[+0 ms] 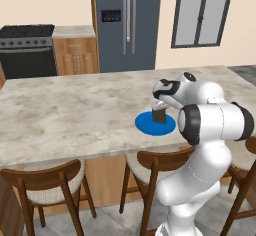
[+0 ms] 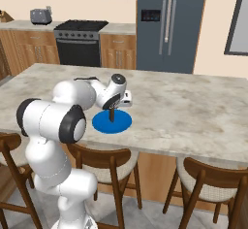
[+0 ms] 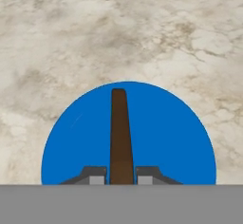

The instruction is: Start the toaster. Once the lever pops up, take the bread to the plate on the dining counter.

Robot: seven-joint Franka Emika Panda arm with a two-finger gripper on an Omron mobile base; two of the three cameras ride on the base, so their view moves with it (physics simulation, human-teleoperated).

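1. Dining counter (image 1: 60, 115) across mid-frame, plate (image 1: 147, 125) right of centre.
2. Gripper (image 3: 121, 179) clamped edge-on around bread (image 3: 121, 133), directly over plate, perhaps touching.
3. Placing step; next: lower, release.

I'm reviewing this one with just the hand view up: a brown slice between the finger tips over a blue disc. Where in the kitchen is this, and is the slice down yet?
Observer: On the dining counter, above wooden stools. The gripper is shut on the bread, held upright over the plate.
Operator: Touching the plate?
Observer: From the left base view, the bread's lower edge looks at or just above the plate; contact can't be confirmed.
Operator: Where's the toaster?
Observer: The right base view shows the toaster on the far worktop, left of the stove.
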